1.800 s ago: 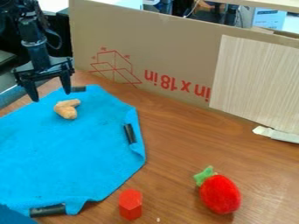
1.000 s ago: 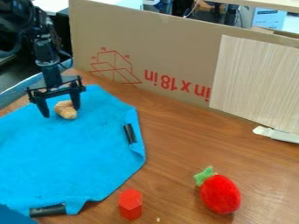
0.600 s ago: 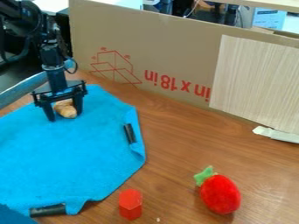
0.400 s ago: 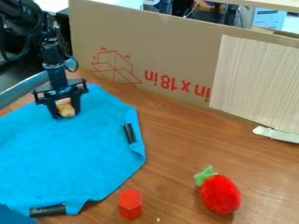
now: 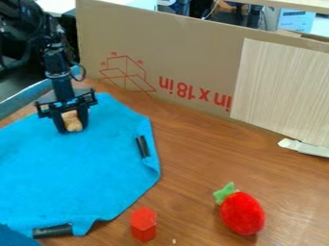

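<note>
1. Large red print, standing upside down, and a thin red line drawing mark the smooth brown cardboard [image 5: 186, 53] behind the work surface.
2. A pale panel [image 5: 283, 86] with fine, straight grain covers the cardboard's right part; a white strip [image 5: 303, 147] lies at its foot.
3. The black gripper [image 5: 74, 129] hangs at the upper left, its claw narrowed around a small, lumpy tan piece [image 5: 72, 122], one finger against each side.
4. That piece is on the soft, matte blue cloth [image 5: 83, 168], near its far edge; short black bars [image 5: 143, 146] sit along the cloth's border.
5. On the brown wood-grain table [image 5: 199, 163] stand a red six-sided block [image 5: 143, 225], just beside the cloth, and, farther right, a rounded, fuzzy red strawberry [image 5: 242, 214] with a green top.
</note>
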